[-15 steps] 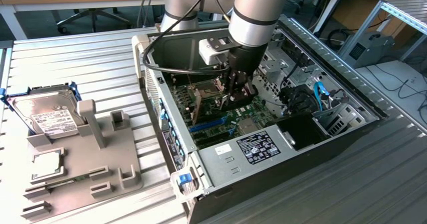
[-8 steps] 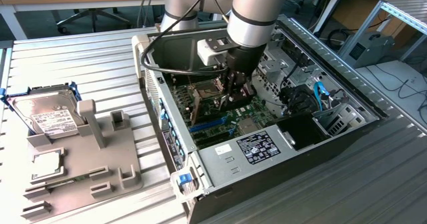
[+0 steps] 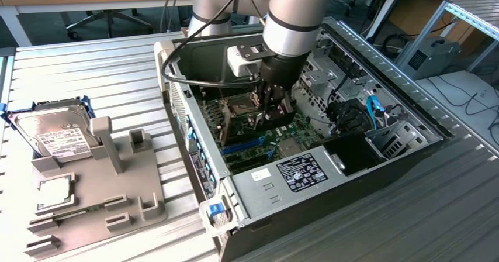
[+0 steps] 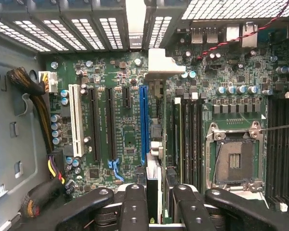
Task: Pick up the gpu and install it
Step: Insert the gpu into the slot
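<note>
Hand (image 4: 154, 202) lowered inside the open computer case (image 3: 405, 157) — fingers (image 4: 135, 207) clamped on the graphics card (image 4: 154, 144), held edge-on directly below the hand, over the motherboard (image 4: 106, 77) just beside the blue slot (image 4: 143, 120).

From the exterior view I can see the gripper's (image 3: 274, 117) dark fingers reaching down into the case (image 3: 343, 174). In the wrist view the gpu (image 4: 154, 159) runs edge-on straight ahead of the fingers (image 4: 135, 207), so its faces are hidden from me, and its near end is covered by them. The motherboard (image 4: 111, 77) labels are too small to read.
</note>
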`<state>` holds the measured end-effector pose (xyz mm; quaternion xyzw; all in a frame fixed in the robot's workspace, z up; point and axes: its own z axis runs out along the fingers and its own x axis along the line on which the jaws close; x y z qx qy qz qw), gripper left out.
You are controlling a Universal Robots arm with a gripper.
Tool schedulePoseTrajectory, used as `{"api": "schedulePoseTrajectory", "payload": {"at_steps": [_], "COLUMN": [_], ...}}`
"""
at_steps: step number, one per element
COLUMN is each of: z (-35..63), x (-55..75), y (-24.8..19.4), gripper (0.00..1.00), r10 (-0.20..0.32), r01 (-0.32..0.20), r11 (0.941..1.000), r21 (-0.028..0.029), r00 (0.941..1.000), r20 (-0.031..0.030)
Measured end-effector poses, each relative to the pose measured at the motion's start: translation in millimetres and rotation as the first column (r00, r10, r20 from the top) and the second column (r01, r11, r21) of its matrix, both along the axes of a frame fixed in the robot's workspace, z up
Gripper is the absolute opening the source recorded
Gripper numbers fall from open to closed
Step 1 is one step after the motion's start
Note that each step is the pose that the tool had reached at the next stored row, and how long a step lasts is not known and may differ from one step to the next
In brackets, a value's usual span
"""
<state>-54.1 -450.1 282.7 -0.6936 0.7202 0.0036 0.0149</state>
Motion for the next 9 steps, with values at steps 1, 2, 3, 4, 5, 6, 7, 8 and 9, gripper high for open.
{"api": "schedulePoseTrajectory", "payload": {"at_steps": [1,2,3,4,5,6,7,8,9], "z": [-0.6,-1.1,-2.0,-2.3,-2.4,-2.6,-2.6,-2.7,-2.8], "x": [-5.0,-6.2,-7.6,-10.9,-12.0,-12.6,-13.0,-13.2,-13.4], "y": [-3.6,-4.1,-4.4,-5.1,-5.2,-5.2,-5.2,-5.3,-5.3], "gripper": [0.26,0.26,0.26,0.26,0.26,0.26,0.26,0.26,0.26], "r10": [0.0,0.0,0.0,0.0,0.0,0.0,0.0,0.0,0.0], "r01": [0.0,0.0,0.0,0.0,0.0,0.0,0.0,0.0,0.0], "r11": [1.0,1.0,1.0,1.0,1.0,1.0,1.0,1.0,1.0], "r21": [0.0,-0.0001,0.0,-0.0001,-0.0001,0.0,-0.0001,0.0,-0.0001], "r00": [1.0,1.0,1.0,1.0,1.0,1.0,1.0,1.0,1.0], "r20": [0.0,-0.0001,0.0,0.0,-0.0001,0.0,-0.0001,0.0,-0.0001]}}
